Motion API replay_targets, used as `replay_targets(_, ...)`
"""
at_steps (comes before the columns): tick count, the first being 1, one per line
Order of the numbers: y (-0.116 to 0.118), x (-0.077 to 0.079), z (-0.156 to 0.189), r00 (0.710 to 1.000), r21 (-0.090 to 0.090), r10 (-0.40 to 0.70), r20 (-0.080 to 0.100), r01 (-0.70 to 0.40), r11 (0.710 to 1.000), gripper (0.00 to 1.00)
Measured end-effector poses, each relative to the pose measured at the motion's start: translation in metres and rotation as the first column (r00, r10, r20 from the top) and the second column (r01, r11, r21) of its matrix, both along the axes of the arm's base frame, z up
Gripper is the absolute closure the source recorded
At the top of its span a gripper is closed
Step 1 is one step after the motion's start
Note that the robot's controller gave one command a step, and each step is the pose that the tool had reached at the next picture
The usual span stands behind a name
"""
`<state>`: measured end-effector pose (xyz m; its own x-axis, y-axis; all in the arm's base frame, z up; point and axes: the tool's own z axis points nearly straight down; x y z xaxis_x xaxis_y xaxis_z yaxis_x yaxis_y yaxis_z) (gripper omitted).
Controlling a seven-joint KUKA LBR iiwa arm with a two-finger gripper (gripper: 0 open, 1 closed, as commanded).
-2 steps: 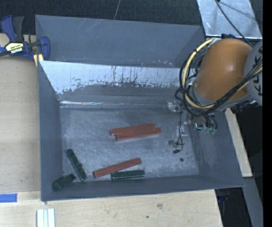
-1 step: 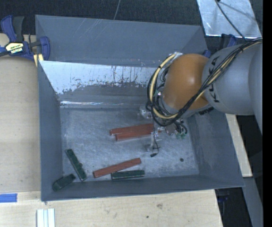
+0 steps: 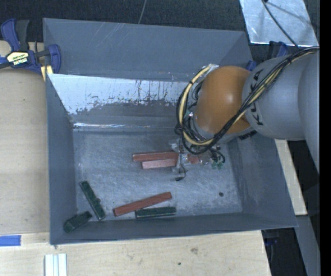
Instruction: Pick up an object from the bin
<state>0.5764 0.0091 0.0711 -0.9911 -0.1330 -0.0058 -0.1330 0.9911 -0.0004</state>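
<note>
My gripper (image 3: 181,167) is down near the bin floor, right of centre, partly hidden under the arm's orange cover. Two reddish-brown bars lie side by side just left of it: the upper one (image 3: 153,156) and a shorter one (image 3: 158,164) whose right end reaches the fingertips. The view does not settle whether that end is between the fingers.
A longer reddish-brown bar (image 3: 142,204) lies slanted near the front wall with a dark green bar (image 3: 155,212) beside it. Two more dark green bars (image 3: 91,200) (image 3: 77,221) sit in the front left corner. The arm and its cables cover the bin's right back part.
</note>
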Motion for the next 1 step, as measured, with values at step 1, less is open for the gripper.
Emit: replay_targets(1,0.0,0.0,0.0,1.0,0.0,0.0,0.0,0.0,1.0,1.0)
